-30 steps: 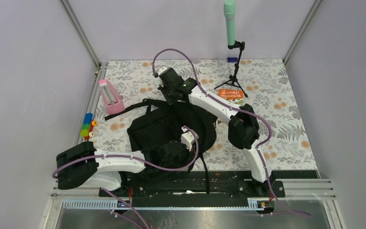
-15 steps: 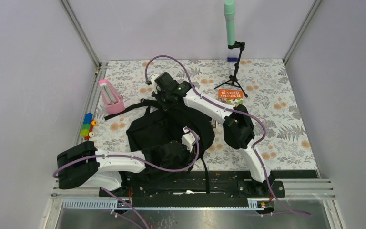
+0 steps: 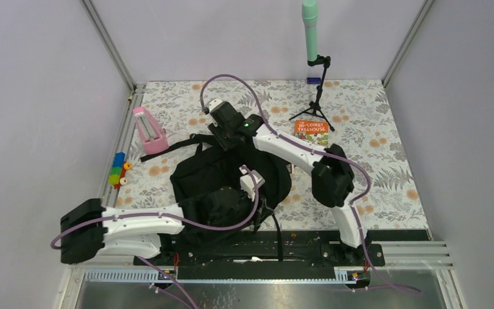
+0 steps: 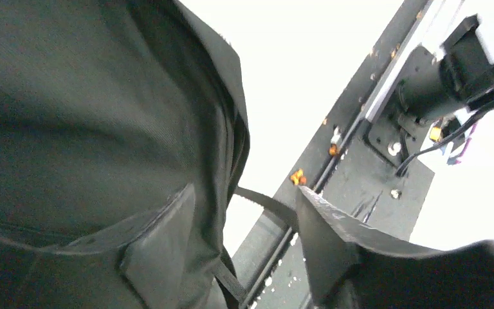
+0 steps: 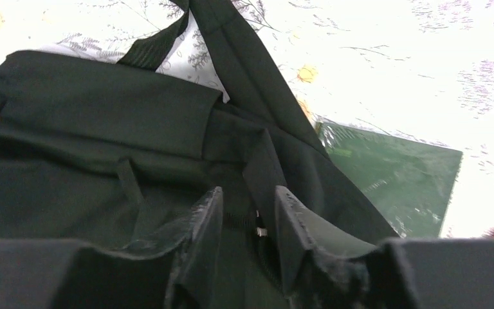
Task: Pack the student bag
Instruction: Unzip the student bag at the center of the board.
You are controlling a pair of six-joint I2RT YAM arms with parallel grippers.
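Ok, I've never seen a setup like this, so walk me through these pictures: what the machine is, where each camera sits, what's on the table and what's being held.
This is a robot with two white arms bolted at the near edge of a table covered in a floral cloth. The wide picture looks down from above and behind, with the left arm on the left and the right arm on the right. The other two pictures come from a camera on each wrist, looking past its own hand.

In the middle lies the student bag, black and soft. Around it are an orange book, a pink object, small coloured pieces and a green tube on a tripod.

The left hand and right hand are both at the bag, fingers apart, gripping nothing.
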